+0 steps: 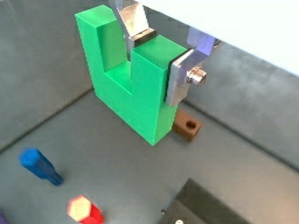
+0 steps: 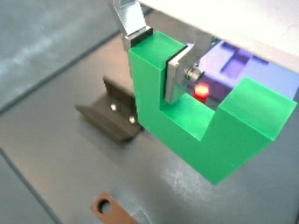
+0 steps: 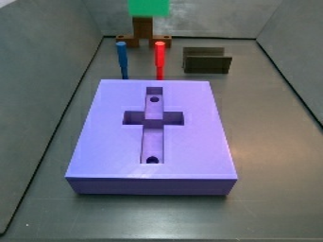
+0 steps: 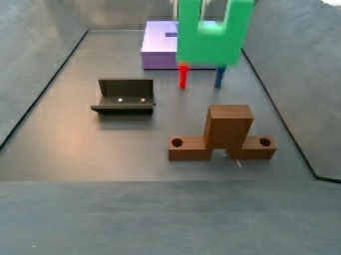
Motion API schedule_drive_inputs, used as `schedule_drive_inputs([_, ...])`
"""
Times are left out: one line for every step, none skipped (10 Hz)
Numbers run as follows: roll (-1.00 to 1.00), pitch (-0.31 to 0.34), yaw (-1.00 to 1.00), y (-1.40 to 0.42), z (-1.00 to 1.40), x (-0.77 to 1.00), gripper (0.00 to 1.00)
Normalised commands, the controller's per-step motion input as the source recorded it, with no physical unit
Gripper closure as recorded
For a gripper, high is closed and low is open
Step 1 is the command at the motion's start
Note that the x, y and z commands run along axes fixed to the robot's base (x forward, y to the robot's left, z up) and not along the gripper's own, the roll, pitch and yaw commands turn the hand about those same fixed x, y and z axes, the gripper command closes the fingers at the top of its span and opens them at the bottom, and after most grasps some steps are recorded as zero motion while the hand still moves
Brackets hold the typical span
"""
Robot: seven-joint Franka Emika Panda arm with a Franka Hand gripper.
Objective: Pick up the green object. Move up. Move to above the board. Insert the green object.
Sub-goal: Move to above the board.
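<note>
My gripper [image 1: 160, 54] is shut on one prong of the green object [image 1: 122, 92], a bright green U-shaped piece, and holds it off the floor. Both wrist views show the silver fingers [image 2: 177, 77] clamped on either side of that prong [image 2: 158, 55]. In a side view the green object [image 4: 213, 42] hangs beyond the near end of the purple board [image 4: 160, 48], with its prongs pointing up. In a side view the board [image 3: 108, 132] fills the middle, its cross-shaped recess bare, and the green object [image 3: 149, 8] is at the far end. The gripper itself is out of view in both side views.
A dark L-shaped fixture [image 4: 123, 97] stands on the floor and also shows in a wrist view [image 2: 111, 114]. A brown block [image 4: 226, 134] sits near it and shows in a wrist view [image 1: 187, 129]. A blue peg [image 3: 121, 57] and a red peg [image 3: 161, 57] stand beyond the board.
</note>
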Motion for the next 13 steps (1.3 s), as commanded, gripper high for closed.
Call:
schedule_drive_inputs([0.02, 0.082, 0.0, 0.0, 1.4, 0.04, 1.0])
schedule_drive_inputs([0.02, 0.105, 0.0, 0.0, 0.79, 0.01, 1.0])
schedule_drive_inputs([0.02, 0.075, 0.01, -0.01, 0.36, 0.02, 1.0])
schedule_drive_inputs([-0.02, 0.33, 0.25, -1.4, 0.2, -0.06, 1.0])
schedule_drive_inputs([0.01, 0.311, 0.22, -1.4, 0.2, -0.07, 1.0])
schedule_drive_inputs([0.03, 0.259, 0.18, -1.4, 0.2, -0.06, 1.0])
schedule_drive_inputs([-0.02, 0.154, 0.06, -1.4, 0.21, -0.05, 1.0])
schedule_drive_inputs([-0.01, 0.121, 0.04, -1.4, 0.21, -0.05, 1.0])
schedule_drive_inputs([-0.01, 0.08, 0.02, -1.4, 0.22, -0.04, 1.0])
schedule_drive_inputs([-0.01, 0.071, 0.01, -1.4, 0.22, -0.04, 1.0])
schedule_drive_inputs([0.01, 0.079, 0.01, -1.4, 0.23, -0.02, 1.0])
schedule_drive_inputs([0.0, 0.094, 0.01, -1.4, 0.24, 0.0, 1.0])
schedule_drive_inputs([0.01, 0.144, 0.01, -0.64, 0.12, 0.06, 1.0])
